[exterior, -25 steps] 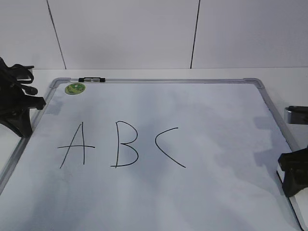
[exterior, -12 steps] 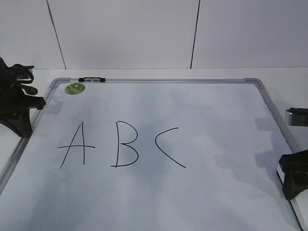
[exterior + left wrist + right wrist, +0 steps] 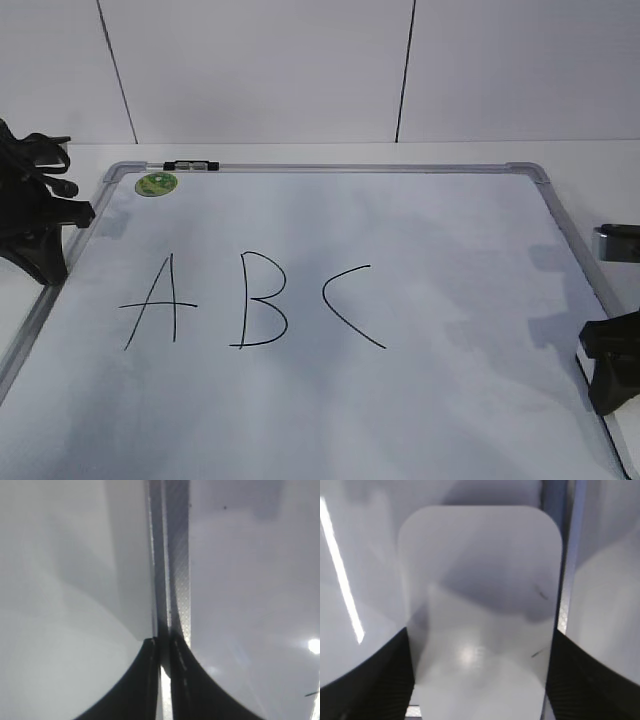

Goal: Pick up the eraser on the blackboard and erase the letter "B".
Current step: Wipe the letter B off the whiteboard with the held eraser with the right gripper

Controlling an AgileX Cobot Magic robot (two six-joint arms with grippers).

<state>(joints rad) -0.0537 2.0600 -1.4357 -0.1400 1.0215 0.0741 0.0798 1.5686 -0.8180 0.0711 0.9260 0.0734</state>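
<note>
Right now the eraser [image 3: 480, 615] fills the right wrist view, a white rounded block lying flat at the blackboard's right edge, partly over the grey frame strip. The right gripper [image 3: 480, 680] straddles it: its 2 dark fingers stand one on each side of the block, spread wide but closed against the plastic, so I read it as just now grasping. From the exterior view only the black mass of that gripper [image 3: 612, 370] shows at the right frame, with a sliver of the eraser at its foot.

The blackboard [image 3: 430, 220] lies flat on the table with 3 letters drawn on it. The letter "B" [image 3: 262, 300] is whole and untouched, sitting between the "A" [image 3: 155, 305] and the "C" [image 3: 350, 305], well apart from the eraser. A green magnet [image 3: 156, 184] and a small marker [image 3: 190, 164] sit at the far left corner.

The left gripper [image 3: 164, 680] is clenched, its fingers pressed together over the left frame strip and holding nothing.

The step in hand looks like the pick-up, at the point just after closing. Next, I judge, the right fingers must lift the eraser clear of the frame, carry it left past the "C", and set the felt down on the "B" alone.
</note>
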